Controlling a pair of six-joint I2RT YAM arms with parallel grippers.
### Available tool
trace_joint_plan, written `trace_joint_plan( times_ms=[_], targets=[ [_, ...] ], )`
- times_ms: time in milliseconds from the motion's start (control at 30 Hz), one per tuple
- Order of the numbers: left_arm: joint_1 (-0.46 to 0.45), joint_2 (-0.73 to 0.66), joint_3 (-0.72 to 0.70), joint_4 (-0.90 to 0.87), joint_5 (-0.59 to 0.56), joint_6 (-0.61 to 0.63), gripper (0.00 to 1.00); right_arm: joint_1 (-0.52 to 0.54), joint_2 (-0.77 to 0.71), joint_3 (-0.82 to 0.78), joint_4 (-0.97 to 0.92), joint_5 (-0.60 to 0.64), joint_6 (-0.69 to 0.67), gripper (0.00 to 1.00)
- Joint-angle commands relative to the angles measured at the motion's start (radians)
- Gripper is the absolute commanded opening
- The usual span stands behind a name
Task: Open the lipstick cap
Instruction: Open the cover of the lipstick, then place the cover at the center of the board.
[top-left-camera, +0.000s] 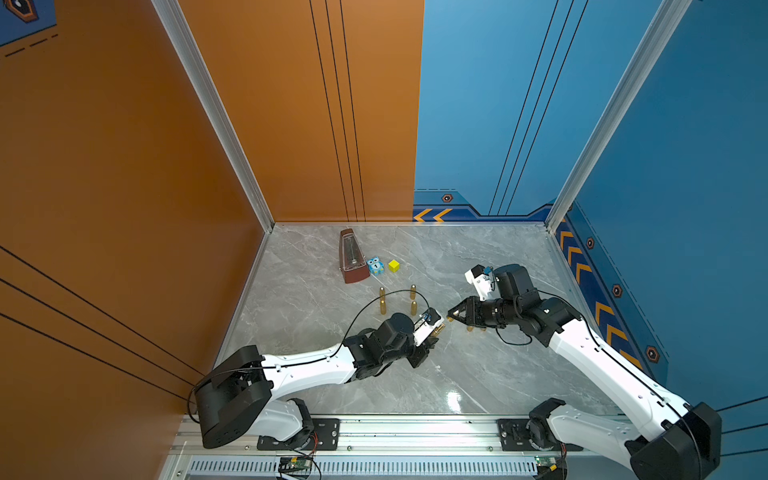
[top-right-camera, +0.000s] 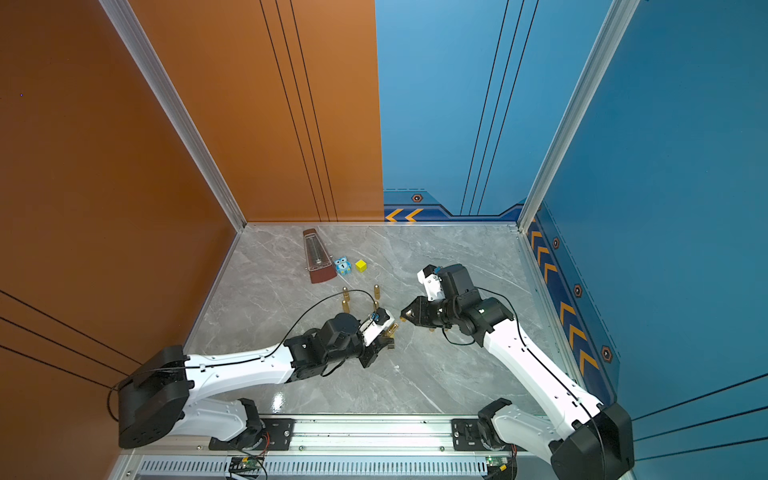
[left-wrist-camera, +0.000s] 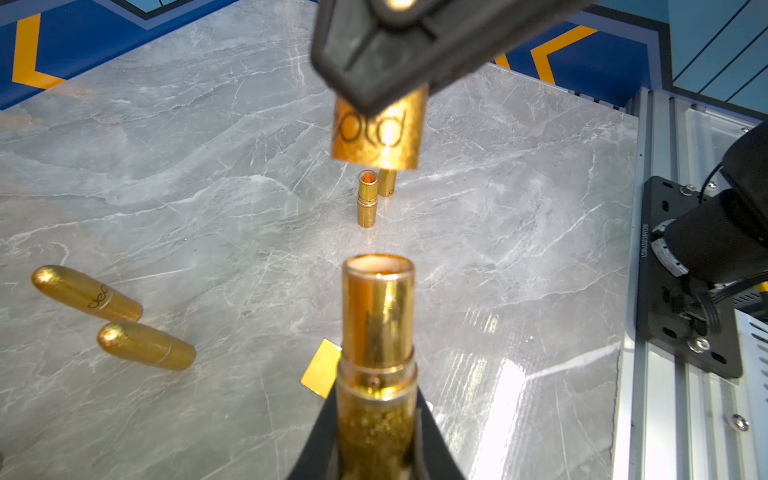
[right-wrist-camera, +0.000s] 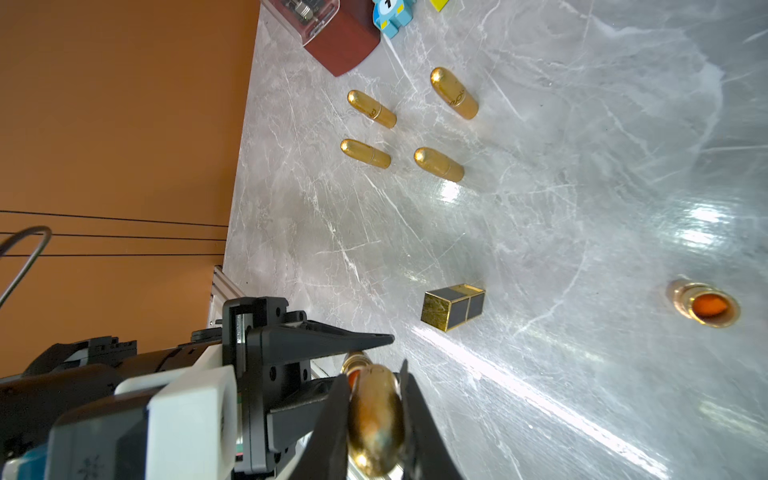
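Left gripper (left-wrist-camera: 376, 440): clamped on the base (left-wrist-camera: 378, 316), anchoring it against the pull.
Right gripper (right-wrist-camera: 374, 374): pinching the cap (left-wrist-camera: 380, 133), in line with the base so it slides straight off.
Cap: just beyond the base's open mouth, not touching; judged open.

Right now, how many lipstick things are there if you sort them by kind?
Capped gold lipsticks: 4
Open lipsticks: 2, one in the left tool, one on the table
Loose caps: 2, one in the right tool, one on the table
Square black-and-gold lipstick: 1
Total: 9
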Motion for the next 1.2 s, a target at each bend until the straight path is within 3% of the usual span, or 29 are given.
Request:
trace_joint_plan(
  times_ms=[0, 100, 367, 633, 867, 1167],
  targets=[
    [-0.002, -0.018, -0.012, -0.023, -0.026, -0.008, 0.0, -0.021, -0.016, 0.001, 0.0, 0.005, -0.001, 0.19],
    [0.003, -0.027, -0.013, -0.022, -0.034, -0.008, 0.0, -0.046, -0.001, 0.002, -0.015, 0.057, -0.03, 0.19],
    [0.032, -0.037, 0.012, -0.02, -0.053, -0.029, 0.0, -0.101, 0.116, 0.017, -0.033, 0.43, -0.122, 0.19],
    [0.066, -0.018, 0.044, -0.019, -0.055, -0.037, 0.0, -0.147, 0.299, 0.0, 0.095, 0.591, -0.139, 0.18],
    [0.084, 0.022, 0.074, -0.013, -0.049, -0.039, 0.0, -0.161, 0.473, 0.024, 0.186, 0.634, -0.138, 0.17],
    [0.101, 0.053, 0.088, 0.013, -0.033, -0.035, 0.0, -0.166, 0.583, 0.045, 0.238, 0.666, -0.112, 0.18]
  ],
)
